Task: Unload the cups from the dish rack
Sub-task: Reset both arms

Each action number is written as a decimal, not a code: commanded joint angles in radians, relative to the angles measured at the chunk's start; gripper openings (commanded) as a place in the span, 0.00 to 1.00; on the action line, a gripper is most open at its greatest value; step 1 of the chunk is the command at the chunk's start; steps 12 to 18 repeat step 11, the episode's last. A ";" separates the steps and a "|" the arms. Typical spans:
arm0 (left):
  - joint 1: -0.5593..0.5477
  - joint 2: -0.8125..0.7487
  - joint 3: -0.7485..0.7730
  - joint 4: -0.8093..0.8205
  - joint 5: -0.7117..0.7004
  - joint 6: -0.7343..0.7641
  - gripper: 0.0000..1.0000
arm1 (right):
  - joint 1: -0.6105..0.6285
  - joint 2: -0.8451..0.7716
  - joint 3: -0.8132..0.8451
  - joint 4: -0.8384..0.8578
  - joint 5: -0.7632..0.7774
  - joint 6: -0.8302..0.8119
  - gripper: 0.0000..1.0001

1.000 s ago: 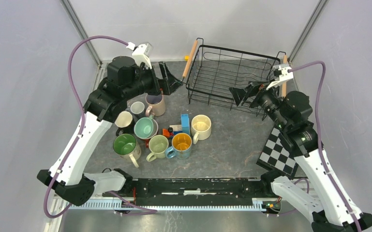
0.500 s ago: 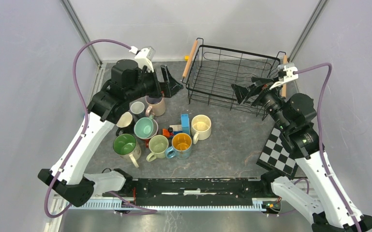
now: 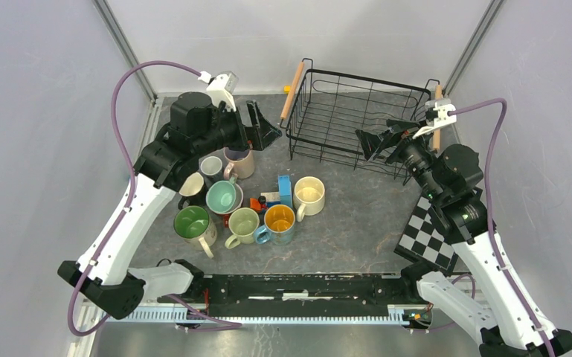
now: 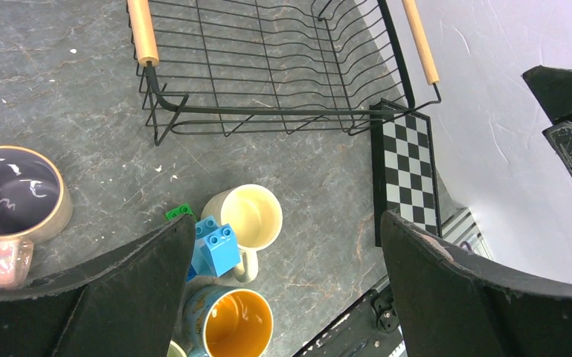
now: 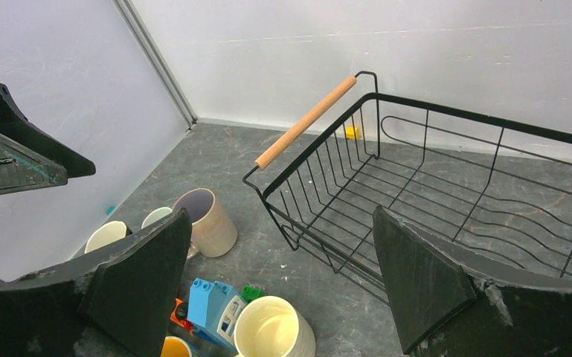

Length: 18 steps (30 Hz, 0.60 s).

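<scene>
The black wire dish rack (image 3: 320, 137) with wooden handles stands at the back and holds no cups; it also shows in the left wrist view (image 4: 268, 113) and the right wrist view (image 5: 306, 121). Several cups stand grouped on the table left of centre: a pink-beige one (image 3: 239, 161), a teal one (image 3: 223, 197), a green one (image 3: 192, 223), a yellow-lined blue one (image 3: 280, 222) and a cream one (image 3: 309, 195). My left gripper (image 3: 262, 128) is open and empty above the pink-beige cup, left of the rack. My right gripper (image 3: 379, 140) is open and empty over the rack's front right corner.
A blue-and-orange toy block cluster (image 3: 279, 192) sits among the cups. A checkerboard plate (image 3: 425, 234) lies at the right by the right arm. The cell's walls and corner posts stand close behind the rack.
The right gripper has barely moved by the rack. The left arm has shifted only slightly. No cup has moved.
</scene>
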 commanded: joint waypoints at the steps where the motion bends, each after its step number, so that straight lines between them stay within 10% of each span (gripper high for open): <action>1: -0.005 -0.029 -0.009 0.042 0.000 0.046 1.00 | 0.003 -0.006 -0.003 0.054 -0.003 -0.014 0.98; 18: -0.004 -0.038 -0.022 0.044 -0.003 0.046 1.00 | 0.003 -0.006 -0.007 0.058 -0.013 -0.008 0.98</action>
